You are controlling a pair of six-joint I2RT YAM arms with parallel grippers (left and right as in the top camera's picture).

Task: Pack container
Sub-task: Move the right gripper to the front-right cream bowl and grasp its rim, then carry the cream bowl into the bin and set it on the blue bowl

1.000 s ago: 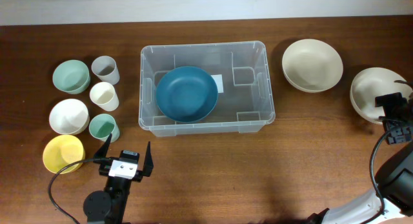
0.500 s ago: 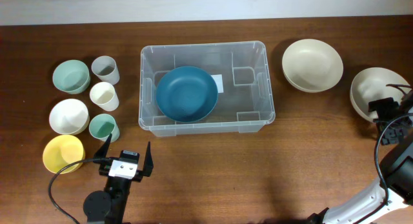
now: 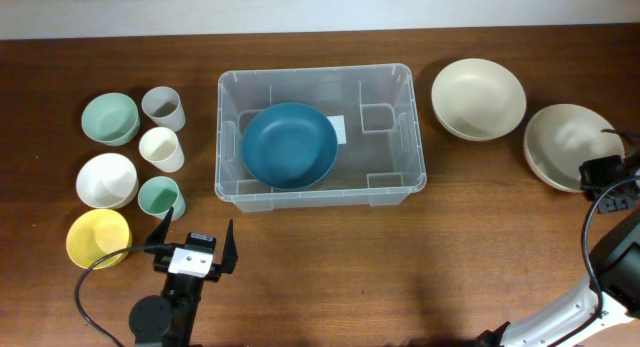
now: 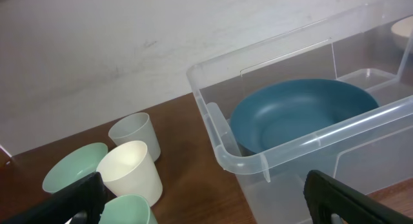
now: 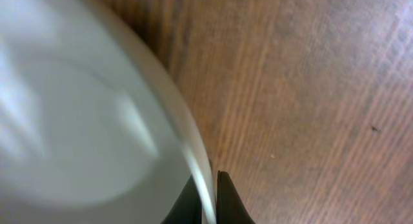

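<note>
Currently right hand (image 5: 208, 192) pinches the rim of the pale bowl (image 3: 562, 142); container (image 3: 415, 127) lies left of it, long axis left-right; left hand (image 3: 195, 233) splayed, empty.

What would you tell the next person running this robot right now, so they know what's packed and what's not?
Left end effector: open, holding nothing, in front of the cups.
Right end effector: shut on the rim of the far-right beige bowl.
Container: mid-table, with only the blue bowl inside.
Done: one bowl packed.
Left: the gripped bowl, the second beige bowl, then the green bowl, white bowl, yellow bowl, grey cup, cream cup and green cup.
</note>
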